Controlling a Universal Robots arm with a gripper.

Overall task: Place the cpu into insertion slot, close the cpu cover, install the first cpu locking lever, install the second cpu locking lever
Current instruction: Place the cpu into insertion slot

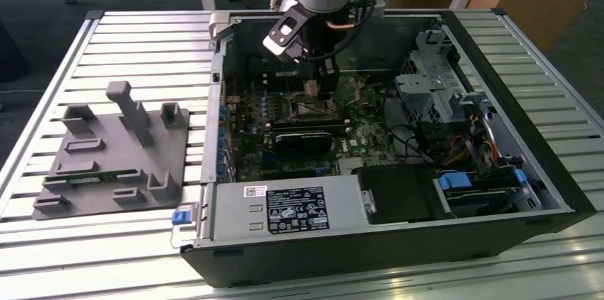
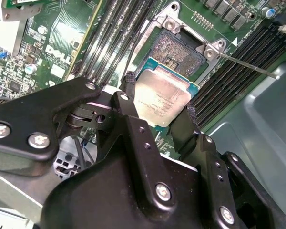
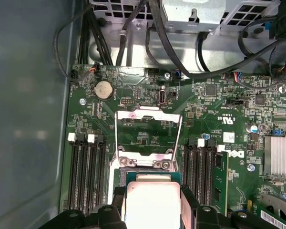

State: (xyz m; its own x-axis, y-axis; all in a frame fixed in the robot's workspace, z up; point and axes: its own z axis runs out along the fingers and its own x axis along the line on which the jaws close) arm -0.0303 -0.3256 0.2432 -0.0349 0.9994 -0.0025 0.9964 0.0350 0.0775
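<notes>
We see our tool [image 2: 159, 95] clamped on the cpu [image 2: 164, 93], seemingly just above the empty insertion slot [image 2: 177, 51]; the cpu cover [image 3: 147, 114] stands open, so no step looks finished yet.

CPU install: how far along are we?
Done: nothing seated yet. In hand: the end effector grips the cpu at the bare insertion slot, not seated in it. Left: all four steps; the cpu cover stands open and a locking lever sticks out free.
</notes>
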